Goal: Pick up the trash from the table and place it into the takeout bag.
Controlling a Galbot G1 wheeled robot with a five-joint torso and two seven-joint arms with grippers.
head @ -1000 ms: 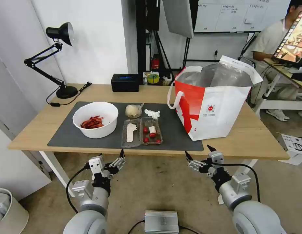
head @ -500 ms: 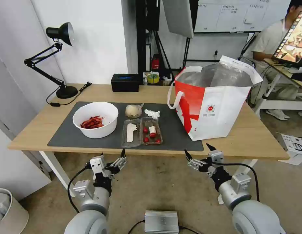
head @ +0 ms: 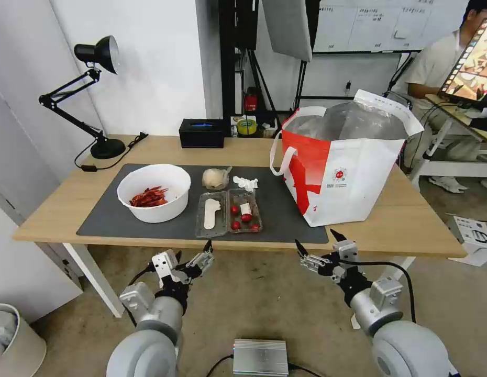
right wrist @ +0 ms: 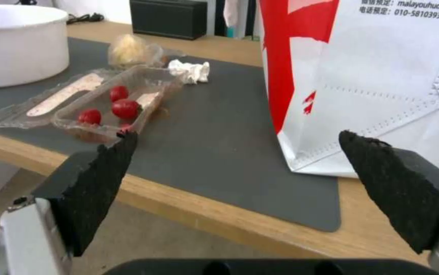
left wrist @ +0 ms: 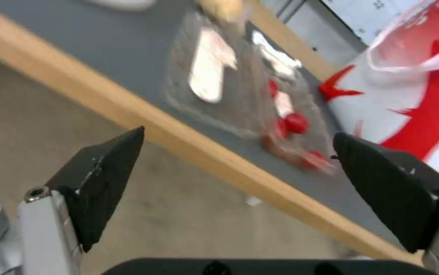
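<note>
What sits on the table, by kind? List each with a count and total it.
White bowl: 1
Clear plastic tray: 1
Crumpled tissue: 1
Balled plastic wrap: 1
Takeout bag: 1
Black box: 1
Desk lamp: 1
Grey mat: 1
Total: 8

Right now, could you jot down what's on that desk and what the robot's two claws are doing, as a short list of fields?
table: wooden top with a dark grey mat
bowl: white bowl with red scraps, on the mat's left part
tray: clear hinged tray lying open, red bits inside
plastic wrap: balled wrap behind the tray
tissue: crumpled tissue beside the wrap
takeout bag: takeout bag upright, mouth open, at the mat's right end
left gripper: left gripper open, empty, below the table's front edge
right gripper: right gripper open, empty, below the front edge
</note>
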